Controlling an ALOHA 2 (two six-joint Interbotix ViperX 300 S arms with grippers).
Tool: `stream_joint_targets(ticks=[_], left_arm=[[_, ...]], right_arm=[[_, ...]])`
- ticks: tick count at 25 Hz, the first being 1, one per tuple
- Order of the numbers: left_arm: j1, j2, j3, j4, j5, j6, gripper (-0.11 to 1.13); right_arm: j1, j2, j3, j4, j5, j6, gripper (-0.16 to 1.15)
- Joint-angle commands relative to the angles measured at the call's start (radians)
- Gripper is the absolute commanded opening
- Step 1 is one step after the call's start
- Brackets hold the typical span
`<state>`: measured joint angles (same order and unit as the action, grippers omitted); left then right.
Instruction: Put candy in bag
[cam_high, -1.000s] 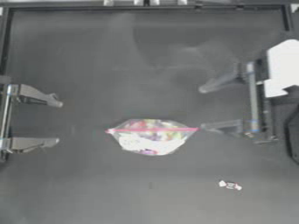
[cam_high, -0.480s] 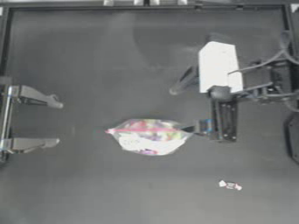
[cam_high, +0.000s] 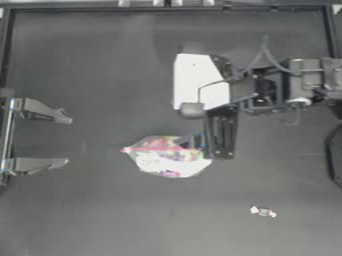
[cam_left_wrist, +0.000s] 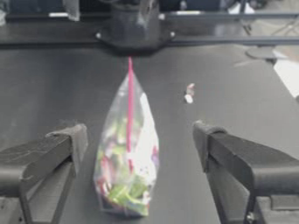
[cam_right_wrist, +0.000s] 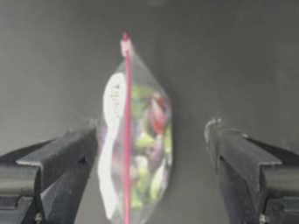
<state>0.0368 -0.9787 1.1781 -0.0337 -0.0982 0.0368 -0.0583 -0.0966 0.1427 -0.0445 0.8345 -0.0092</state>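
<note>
The small clear plastic zip bag (cam_high: 167, 156) with its pink seal strip lies near the middle of the dark table (cam_high: 93, 210), colourful sweets showing through; its long axis runs across the table from the left arm's side to the right arm's. The right gripper (cam_high: 219, 134) hangs at the bag's right-hand end, jaws spread wide with nothing held; in its wrist view the bag (cam_right_wrist: 134, 144) lies between the two jaws, the seal strip running straight away from the camera — so a close here would pinch the bag across its width. The left gripper (cam_high: 50, 140) sits parked at the table's left edge, jaws apart and empty. The tiny white-wrapped candy (cam_high: 263, 212) lies well apart from the bag, nearer the right arm's side — the likelier arm to fetch it, I judge.
</note>
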Motion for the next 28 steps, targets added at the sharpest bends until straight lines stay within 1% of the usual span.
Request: stream_joint_targets(ticks=[1,12,18,28], left_arm=[[0.002,0.014,-0.009,-0.002,-0.003,0.0,1.01],[0.002,0.018,-0.006,-0.002,-0.003,-0.002,1.01],[0.002,0.02,-0.002,-0.002,-0.003,0.0,1.01],[0.002,0.018,0.008,0.0,-0.003,-0.002,1.01]], right_arm=[[0.012,0.038,-0.074,0.002,0.028,-0.002,1.0],[0.048,0.155,-0.183,0.018,0.097,-0.012,1.0],[0.048,0.204,-0.227,0.021,0.098,-0.026,1.0],[0.048,0.304,-0.331,0.021,0.166,-0.052,0.98]])
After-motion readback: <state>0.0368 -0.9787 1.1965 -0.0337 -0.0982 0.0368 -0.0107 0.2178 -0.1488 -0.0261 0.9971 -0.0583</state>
